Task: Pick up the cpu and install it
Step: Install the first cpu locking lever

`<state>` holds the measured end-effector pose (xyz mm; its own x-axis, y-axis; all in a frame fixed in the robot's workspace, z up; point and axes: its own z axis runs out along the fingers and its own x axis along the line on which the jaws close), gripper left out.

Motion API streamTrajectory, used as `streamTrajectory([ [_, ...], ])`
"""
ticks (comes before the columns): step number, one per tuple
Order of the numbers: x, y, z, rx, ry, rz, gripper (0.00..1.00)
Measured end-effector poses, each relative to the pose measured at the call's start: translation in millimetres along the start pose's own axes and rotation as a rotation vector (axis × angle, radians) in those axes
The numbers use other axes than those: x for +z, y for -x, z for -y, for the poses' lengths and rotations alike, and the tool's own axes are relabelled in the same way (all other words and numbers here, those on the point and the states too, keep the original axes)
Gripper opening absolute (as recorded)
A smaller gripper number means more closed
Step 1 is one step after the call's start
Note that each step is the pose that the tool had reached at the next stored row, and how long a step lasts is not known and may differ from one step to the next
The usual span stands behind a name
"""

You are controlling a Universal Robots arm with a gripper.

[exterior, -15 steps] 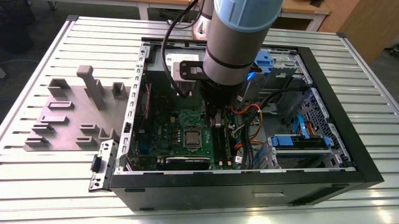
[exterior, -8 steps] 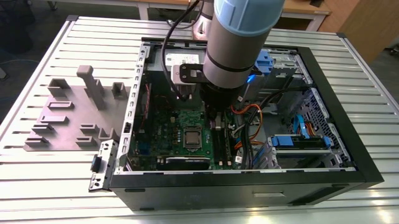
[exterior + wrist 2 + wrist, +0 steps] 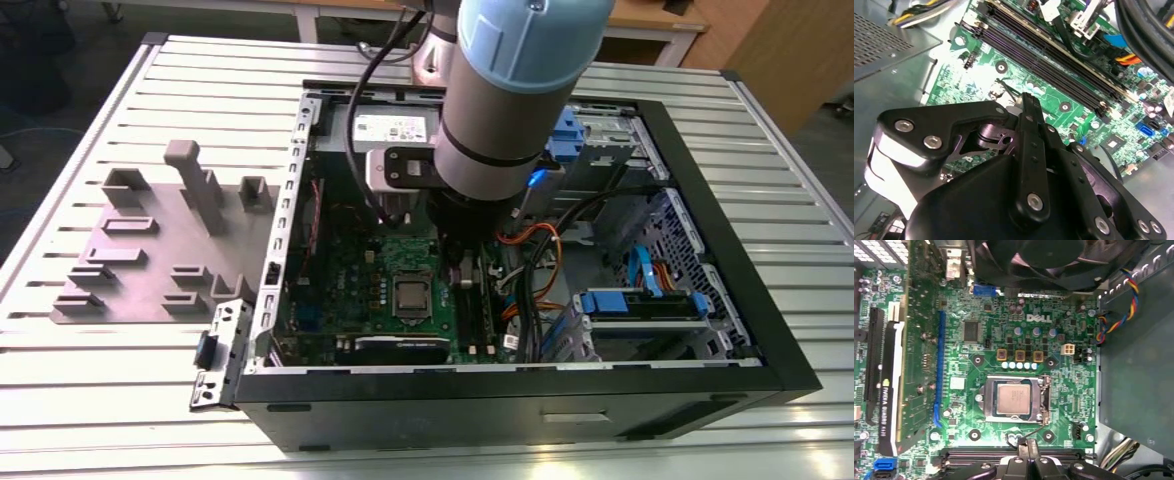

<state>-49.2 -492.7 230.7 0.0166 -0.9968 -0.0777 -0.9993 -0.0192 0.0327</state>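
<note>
White lettering is printed on the green motherboard (image 3: 1054, 335) above the socket, and a label runs along the card (image 3: 885, 395) in the long slot; neither is read off here. The arm (image 3: 514, 90) reaches straight down into the open computer case (image 3: 694, 330), wrist vertical. The gripper (image 3: 1028, 455) hangs low over the board with its jaws pressed together, seemingly holding nothing. The cpu (image 3: 1013, 400) sits in its socket frame (image 3: 1041, 400), metal top up, just ahead of the fingertips and apart from them. The memory slots (image 3: 1054, 60) lie beside the gripper.
</note>
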Motion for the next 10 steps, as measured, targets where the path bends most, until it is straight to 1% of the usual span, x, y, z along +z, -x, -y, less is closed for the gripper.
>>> streamTrajectory([
  [7, 0.0, -6.8, -0.9, 0.0, -0.0001, 0.0001, 0.11],
  [10, 0.3, -7.3, -1.0, 0.0, 0.0, 0.0, 0.11],
])
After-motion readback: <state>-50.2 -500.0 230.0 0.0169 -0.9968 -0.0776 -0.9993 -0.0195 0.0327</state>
